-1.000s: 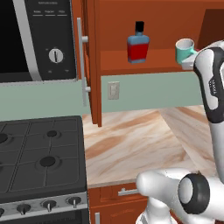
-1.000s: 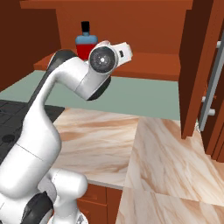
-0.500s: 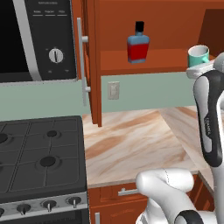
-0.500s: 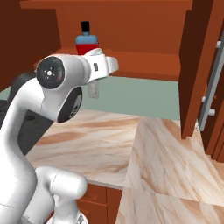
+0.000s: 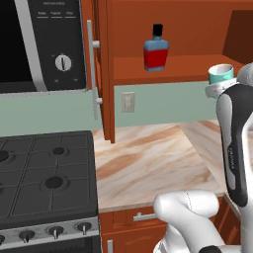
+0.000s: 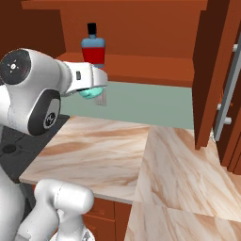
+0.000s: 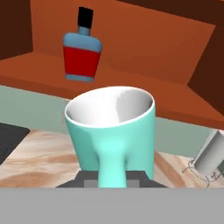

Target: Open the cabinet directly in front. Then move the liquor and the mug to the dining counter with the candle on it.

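While I am watching from the base cameras, the tool [image 6: 96, 91] is pinching the teal mug [image 7: 111, 131] and holding it upright in the air, out in front of the open cabinet [image 5: 173, 29] and above the marble counter [image 5: 148, 163]. In the hand view, the mug's handle is sitting between the tool's 2 dark tips, and its white inside is facing up. I am seeing the liquor [image 5: 156, 49], 1 blue and red bottle with a black cap, standing upright on the cabinet's lower shelf, well apart from the mug. To the left, the cabinet door's long silver bar handle [image 5: 92, 74] is hanging beside the microwave [image 5: 44, 44], with the black stove [image 5: 44, 173] lying below.
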